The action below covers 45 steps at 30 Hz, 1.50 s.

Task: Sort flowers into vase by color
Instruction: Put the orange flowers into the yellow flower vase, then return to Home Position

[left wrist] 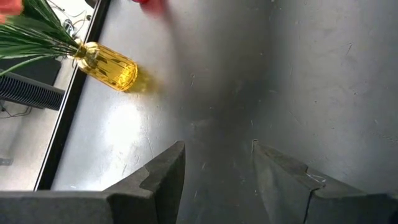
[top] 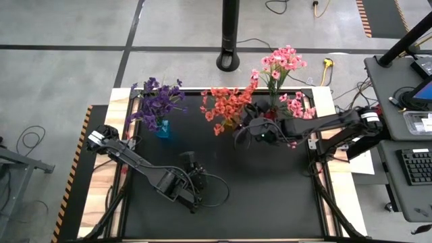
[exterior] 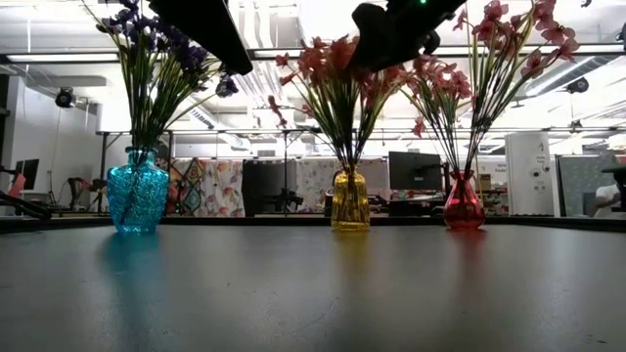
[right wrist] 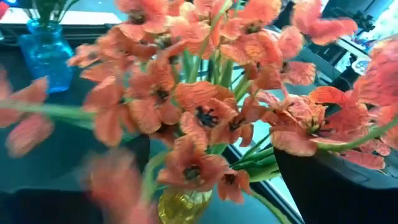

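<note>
**A:** Orange-red flowers fill the right wrist view. Is the right gripper holding any?

**B:** Nope, jaws spread wide and empty, just at 4 o'clock of that bunch in the yellow vase. Arm reaches in low from 3 o'clock.

**A:** And the left gripper?

**B:** Half open, empty, over bare counter around 6 o'clock.

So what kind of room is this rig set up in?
Looks like an open lab or workshop, not a home. The low view shows ceiling strip lights, a monitor and workbenches behind the vases. From above: bare concrete floor, loose cables, and a desk with a keyboard.
</note>
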Tool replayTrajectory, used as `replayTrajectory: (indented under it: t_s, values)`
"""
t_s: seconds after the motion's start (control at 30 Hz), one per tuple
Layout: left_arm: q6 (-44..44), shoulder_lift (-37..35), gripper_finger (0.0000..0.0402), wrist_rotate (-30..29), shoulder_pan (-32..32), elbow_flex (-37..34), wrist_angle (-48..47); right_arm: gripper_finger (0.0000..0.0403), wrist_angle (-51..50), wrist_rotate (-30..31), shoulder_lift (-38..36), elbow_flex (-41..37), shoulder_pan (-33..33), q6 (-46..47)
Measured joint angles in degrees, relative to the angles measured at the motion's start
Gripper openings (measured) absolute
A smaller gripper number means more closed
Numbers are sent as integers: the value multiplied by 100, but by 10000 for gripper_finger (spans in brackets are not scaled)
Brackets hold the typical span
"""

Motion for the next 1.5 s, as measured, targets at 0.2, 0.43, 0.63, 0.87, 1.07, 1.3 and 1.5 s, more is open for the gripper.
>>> replayTrajectory:
  t_s: [0.2,0.43,0.63,0.87,1.07,1.3,1.5]
  values:
    - [-85,0,168,179,-74,0,-26,338,-468,8,-80,132,184,144]
    - [-658,0,168,1647,-333,0,-201,338,-1498,13,-272,379,291,576]
    - [-1854,-17,168,3613,-665,0,-312,338,-1854,-10,-485,438,619,706]
    - [-2805,-9,168,3924,-1170,0,149,338,-1807,-53,-677,438,1298,583]
    - [-3349,-7,168,4147,-1317,0,195,338,-1810,-73,-777,438,2056,513]
    - [-3885,-7,168,4544,-1586,0,445,338,-1808,-370,-813,438,3085,457]
    - [-2613,-2,168,3573,-1868,26,1441,338,-1873,-325,-823,438,3771,306]
